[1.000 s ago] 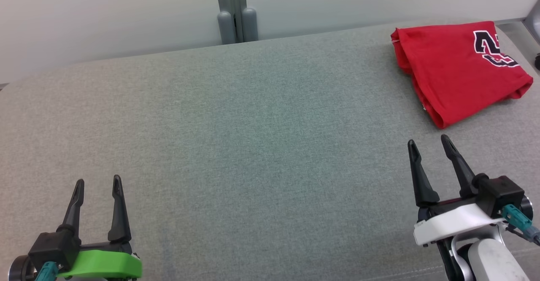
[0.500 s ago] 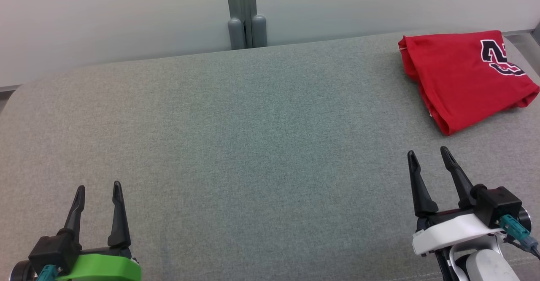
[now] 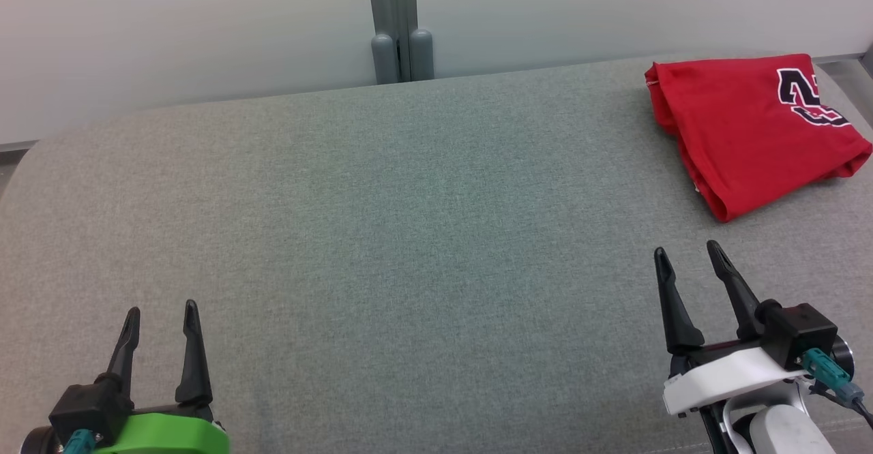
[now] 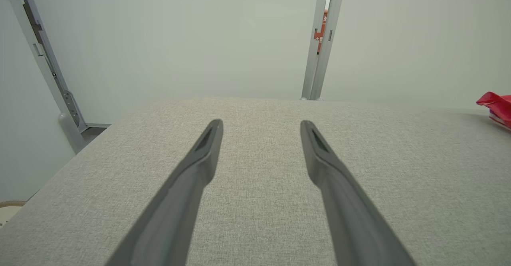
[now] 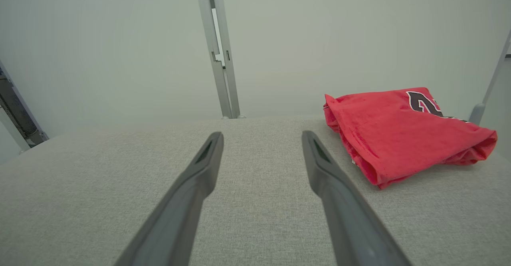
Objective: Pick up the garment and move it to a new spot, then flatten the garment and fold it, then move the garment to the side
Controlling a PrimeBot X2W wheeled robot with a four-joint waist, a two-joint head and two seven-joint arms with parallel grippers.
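The garment [image 3: 750, 130] is red with a dark number print, folded into a compact stack at the far right of the grey fabric surface [image 3: 423, 236]. The right wrist view has it [image 5: 395, 134] ahead and to the right of the fingers, and its red edge [image 4: 497, 106] peeks in at the left wrist view's right side. My right gripper [image 3: 685, 253] hovers open, short of the garment's near corner and not touching it. At the lower left my left gripper [image 3: 162, 311] is open too, with nothing between its fingers.
A pale wall runs along the far edge of the surface, with a grey upright post [image 3: 401, 24] at its middle. Another grey frame bar [image 4: 44, 62] stands past the surface's left end. The surface's rounded left corner [image 3: 27, 161] drops off toward the floor.
The head camera has tilted, so the whole picture has slid downward a little. Both grippers stay open and keep their places relative to the garment.
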